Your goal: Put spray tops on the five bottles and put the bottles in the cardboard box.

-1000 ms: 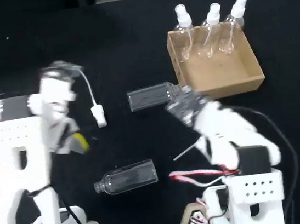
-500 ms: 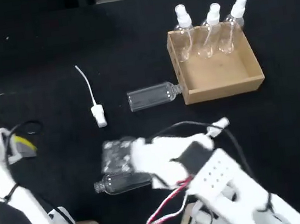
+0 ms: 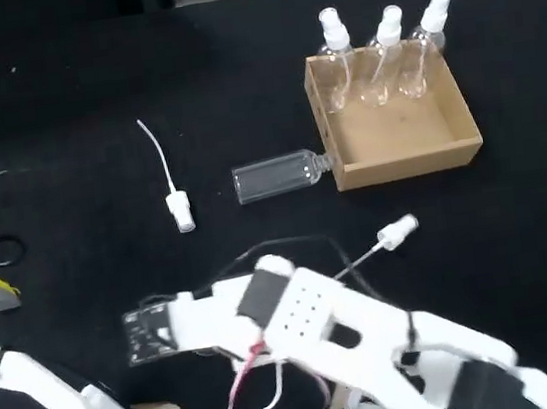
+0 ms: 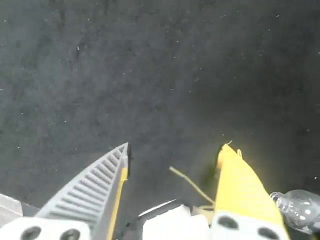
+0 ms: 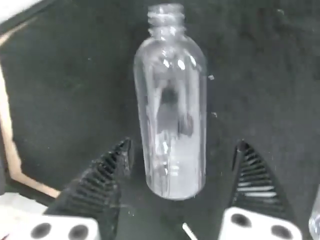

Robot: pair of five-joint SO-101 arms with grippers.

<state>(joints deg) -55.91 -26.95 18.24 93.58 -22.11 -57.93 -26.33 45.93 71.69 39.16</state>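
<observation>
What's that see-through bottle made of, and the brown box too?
The bottle looks like clear, glossy plastic: the dark table shows through it and bright glints sit on its side, though glass can't be ruled out. The box looks like plain brown cardboard, dull, not shiny, with thin flat walls.

Three capped bottles (image 3: 383,64) in cardboard box (image 3: 405,132); uncapped bottle (image 3: 275,177) lying beside.
</observation>
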